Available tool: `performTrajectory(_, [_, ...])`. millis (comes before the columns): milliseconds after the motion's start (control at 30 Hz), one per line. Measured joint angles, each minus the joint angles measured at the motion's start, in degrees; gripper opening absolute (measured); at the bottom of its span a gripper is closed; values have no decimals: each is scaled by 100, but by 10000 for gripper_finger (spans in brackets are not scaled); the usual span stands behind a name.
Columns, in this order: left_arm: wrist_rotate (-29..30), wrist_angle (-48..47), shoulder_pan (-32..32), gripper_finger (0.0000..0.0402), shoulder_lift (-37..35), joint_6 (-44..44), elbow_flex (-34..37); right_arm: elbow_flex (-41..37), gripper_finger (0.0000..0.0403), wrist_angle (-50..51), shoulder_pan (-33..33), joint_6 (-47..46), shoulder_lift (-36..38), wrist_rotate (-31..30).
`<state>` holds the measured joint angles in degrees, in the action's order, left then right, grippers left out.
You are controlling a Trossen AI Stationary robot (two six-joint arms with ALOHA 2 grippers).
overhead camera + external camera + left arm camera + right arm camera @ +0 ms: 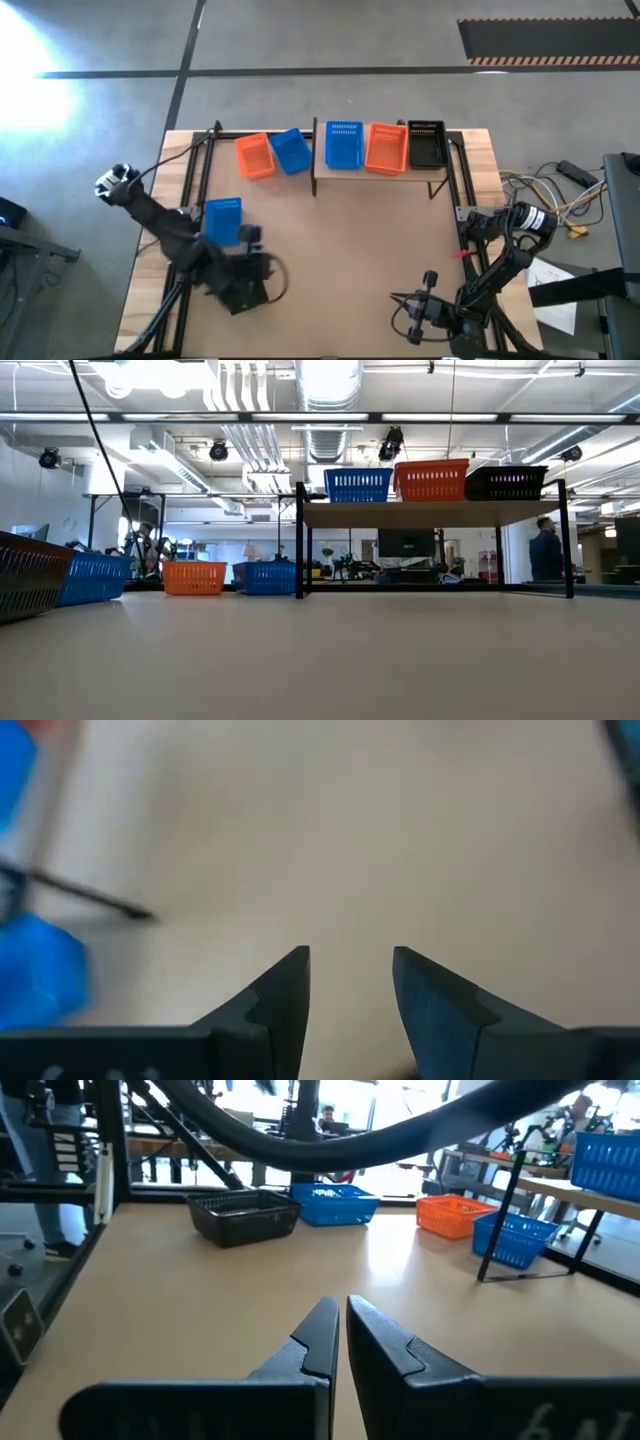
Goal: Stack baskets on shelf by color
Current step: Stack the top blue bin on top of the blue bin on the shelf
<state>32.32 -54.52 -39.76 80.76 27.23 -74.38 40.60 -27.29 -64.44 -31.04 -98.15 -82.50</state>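
Hovering with parted, empty fingers, my left gripper hangs over bare table beside a black basket and blue basket, apparently next for pickup; my right gripper waits closed; beyond, three baskets top the shelf.

You've got a big blown-out glare patch on the floor at the top left of the high view, while the tabletop itself is evenly lit with only soft shadows. Your low view is backlit by bright ceiling lights, so the near black basket at the left edge goes dark and soft. Left wrist view is badly smeared, the blue basket is just a blob, and the right wrist view has bright windows washing out the background.
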Motion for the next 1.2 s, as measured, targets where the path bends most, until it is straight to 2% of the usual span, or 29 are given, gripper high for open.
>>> performTrajectory(167, [-146, 14, -853, 129, -99, 2283, 831, 0, 18, 9, 37, 171, 0, 3])
performTrajectory(267, [-473, 172, -1146, 129, -59, 3282, 1309, 0, 18, 8, 37, 255, 0, -2])
performTrajectory(433, [-524, 404, -1131, 129, -20, 3499, 1858, 0, 18, 59, 92, 264, 0, -2])
performTrajectory(533, [-394, 398, -786, 132, -30, 3130, 2033, 0, 18, 126, 186, 275, 0, -2])
performTrajectory(733, [-287, 299, 713, 164, -110, 1959, 2123, 0, 18, 166, 455, 275, 0, 2])
performTrajectory(1000, [-290, 308, 3481, 209, -174, -571, 2113, 0, 18, 173, 646, 254, 0, 192])
performTrajectory(1200, [-323, 338, 5318, 225, -195, -1923, 2117, 0, 18, 174, 649, -18, 0, 506])
